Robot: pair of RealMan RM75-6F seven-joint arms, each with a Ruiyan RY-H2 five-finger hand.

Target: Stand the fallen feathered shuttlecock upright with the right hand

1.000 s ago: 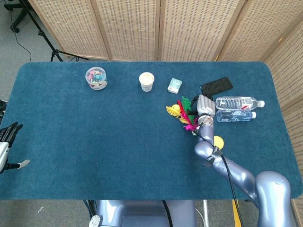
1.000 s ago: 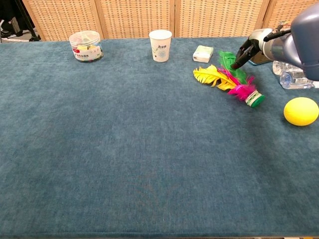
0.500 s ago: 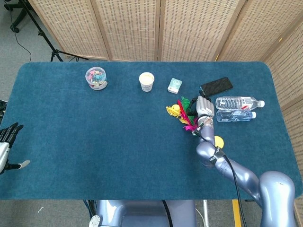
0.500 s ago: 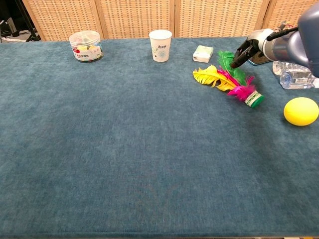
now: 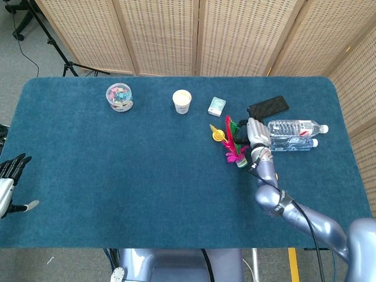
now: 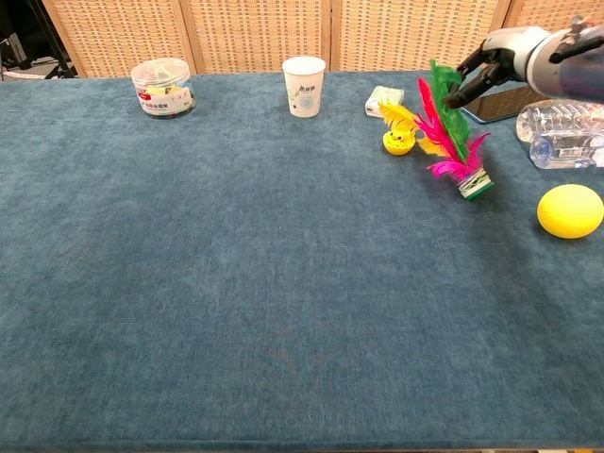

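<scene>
The feathered shuttlecock [image 6: 453,142] has green, pink and yellow feathers and a green-and-white base. It leans steeply, its base touching the blue table cover and its feathers pointing up and to the left. In the head view the shuttlecock [image 5: 234,144] sits right of centre. My right hand [image 6: 498,58] pinches the tops of the green feathers from the right. From above, my right hand [image 5: 257,134] is right beside the feathers. My left hand [image 5: 9,176] hovers above the table's left edge, fingers apart and holding nothing.
A small yellow object [image 6: 396,142] lies just left of the feathers. A yellow ball [image 6: 569,209], two water bottles [image 5: 295,128] and a black phone [image 5: 268,106] lie to the right. Behind stand a small box [image 6: 384,101], a paper cup [image 6: 304,85] and a clear jar [image 6: 163,87].
The shuttlecock lay flat a second ago. My right hand took hold of the green feathers and raised them, so it now stands steeply on its base.
</scene>
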